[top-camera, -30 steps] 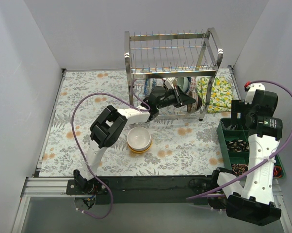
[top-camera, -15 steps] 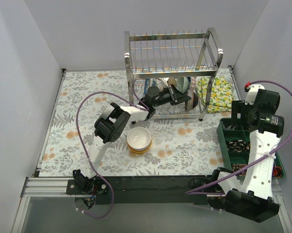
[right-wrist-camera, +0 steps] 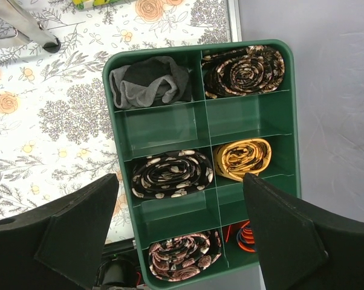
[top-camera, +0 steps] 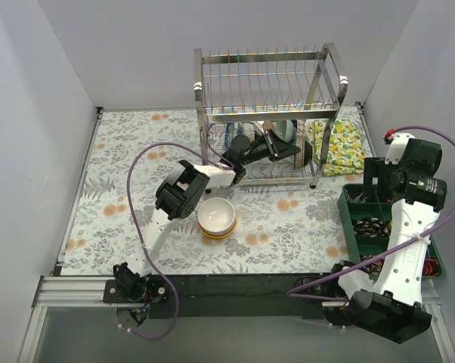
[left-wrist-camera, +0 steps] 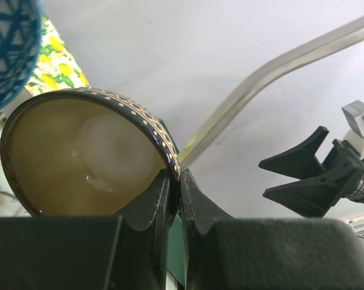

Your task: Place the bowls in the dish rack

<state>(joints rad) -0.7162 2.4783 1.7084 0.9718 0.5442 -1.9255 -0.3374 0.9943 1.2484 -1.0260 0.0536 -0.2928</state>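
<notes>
My left gripper [top-camera: 282, 148] reaches into the lower tier of the steel dish rack [top-camera: 267, 82] and is shut on the dotted dark rim of a brown-glazed bowl [left-wrist-camera: 79, 163], held on edge. A blue-patterned bowl [left-wrist-camera: 9, 48] stands just beside it in the rack, and a rack bar [left-wrist-camera: 273, 69] crosses behind. A white bowl stacked in a yellow-orange one [top-camera: 217, 217] sits on the floral mat in front of the rack. My right gripper [right-wrist-camera: 182, 202] hangs open with nothing in it over the green tray [right-wrist-camera: 200, 130], far from the bowls.
The green compartment tray [top-camera: 350, 203] at the right edge holds rolled ties and socks. A lemon-print cloth [top-camera: 338, 147] lies right of the rack. Grey walls enclose the table on the left, back and right. The left arm's purple cable [top-camera: 148, 155] loops over the mat.
The left gripper has carried the brown bowl a little deeper into the lower tier, its forearm following. The right arm has shifted slightly, still over the tray.
</notes>
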